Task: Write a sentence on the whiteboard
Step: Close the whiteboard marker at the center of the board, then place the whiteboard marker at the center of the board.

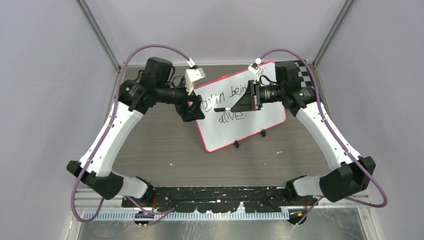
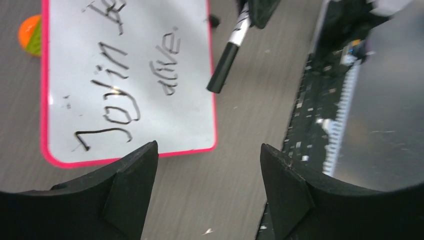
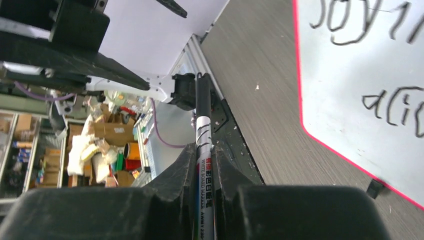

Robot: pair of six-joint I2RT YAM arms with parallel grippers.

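**Sentence written, marker hanging over the board**

The large flat white whiteboard with the thin pink-red rim (image 1: 225, 137) lies flat on the grey wood-grain table (image 1: 150, 150), at the far middle between the two arms. It is skewed. Its long axis runs across the table, with the right end swung further away and the two small black clips (image 1: 263, 133) on the near long edge. The thin dark handwritten sentence (image 1: 227, 100) follows that axis in two lines and reads upright from the robot's side. It ends in a full stop, so I judge the writing done.

The right gripper (image 3: 202, 150) is clamped on a slim white whiteboard marker with a black end (image 3: 202, 115). The marker's long axis lies nearly level and roughly along the board's own. Its black end points toward the left arm and hangs over the board's middle, between the two lines of words. From the left wrist view it seems to be lifted off the surface, and the blunt black end looks capped, though I cannot be sure.

The left gripper (image 2: 208, 147) hovers just beside the board's left short edge, its fingers well apart with nothing between them.

The right arm is the nearer one, directly over the board. A withdrawal need not go up first, as the marker is already too high to drag through the ink.
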